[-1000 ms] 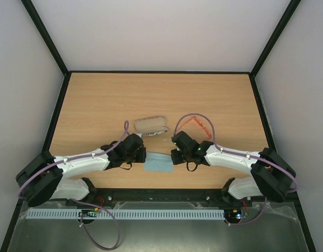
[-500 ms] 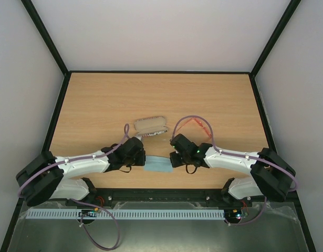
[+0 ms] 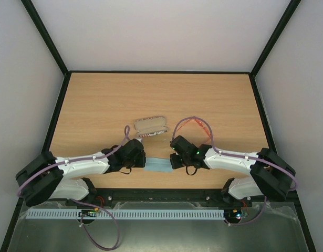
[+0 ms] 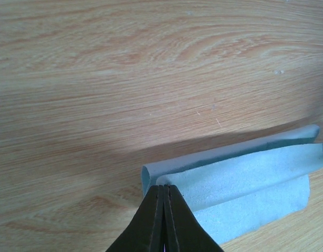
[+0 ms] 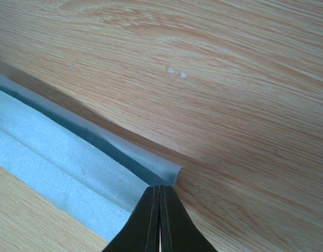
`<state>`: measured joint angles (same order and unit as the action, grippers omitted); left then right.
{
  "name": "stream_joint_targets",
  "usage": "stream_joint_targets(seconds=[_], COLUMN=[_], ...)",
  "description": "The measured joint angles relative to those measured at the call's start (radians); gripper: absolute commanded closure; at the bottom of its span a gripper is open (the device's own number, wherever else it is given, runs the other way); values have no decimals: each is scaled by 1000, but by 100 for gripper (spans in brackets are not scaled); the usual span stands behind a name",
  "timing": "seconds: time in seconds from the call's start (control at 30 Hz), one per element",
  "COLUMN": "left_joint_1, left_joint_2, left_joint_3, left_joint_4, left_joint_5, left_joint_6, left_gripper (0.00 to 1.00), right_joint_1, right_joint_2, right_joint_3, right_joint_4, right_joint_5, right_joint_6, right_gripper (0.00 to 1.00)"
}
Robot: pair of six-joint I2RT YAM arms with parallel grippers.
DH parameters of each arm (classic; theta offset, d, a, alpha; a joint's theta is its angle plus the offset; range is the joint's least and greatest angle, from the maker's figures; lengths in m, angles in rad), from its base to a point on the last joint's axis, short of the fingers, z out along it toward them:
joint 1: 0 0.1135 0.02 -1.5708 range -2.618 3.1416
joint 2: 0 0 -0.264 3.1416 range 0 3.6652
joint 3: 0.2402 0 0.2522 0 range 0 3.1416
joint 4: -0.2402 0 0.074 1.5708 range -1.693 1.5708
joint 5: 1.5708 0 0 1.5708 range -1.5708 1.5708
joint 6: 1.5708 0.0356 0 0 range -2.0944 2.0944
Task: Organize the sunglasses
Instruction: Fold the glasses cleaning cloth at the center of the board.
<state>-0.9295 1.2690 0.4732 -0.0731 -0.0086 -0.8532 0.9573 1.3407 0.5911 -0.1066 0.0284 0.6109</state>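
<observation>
The red-orange sunglasses (image 3: 199, 125) lie on the table right of centre, partly crossed by the right arm's cable. Left of them lies the oblong case (image 3: 150, 125). A light blue cloth (image 3: 157, 165) lies near the front edge, doubled over on itself. My left gripper (image 3: 144, 160) is shut on its left corner and my right gripper (image 3: 173, 159) on its right corner. In the left wrist view the shut left gripper (image 4: 162, 189) pinches the upper layer of the cloth (image 4: 245, 173). In the right wrist view the shut right gripper (image 5: 160, 189) holds the cloth (image 5: 56, 152) at its folded end.
The wooden table (image 3: 98, 105) is ringed by a black frame with grey walls on three sides. The case and sunglasses lie just beyond the two wrists. A white slotted rail (image 3: 124, 214) runs along the front by the arm bases.
Both grippers have drawn nearer to the front edge with the cloth's far corners, and the cloth now looks narrower and folded over. The case and sunglasses have not moved.
</observation>
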Motion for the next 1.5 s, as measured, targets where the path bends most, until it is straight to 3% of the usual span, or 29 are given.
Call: stream_joint_targets(seconds=[1.5], left_joint_1=[-24], left_joint_2=[-15], left_joint_3=[-29], left_joint_4=[21], left_joint_5=[-6], left_joint_6=[-31], left_gripper=[92], right_joint_1=[31], right_joint_2=[4], right_joint_3=[-7], right_joint_4=[0], right_joint_5=[24], right_joint_6=[7], right_gripper=[98])
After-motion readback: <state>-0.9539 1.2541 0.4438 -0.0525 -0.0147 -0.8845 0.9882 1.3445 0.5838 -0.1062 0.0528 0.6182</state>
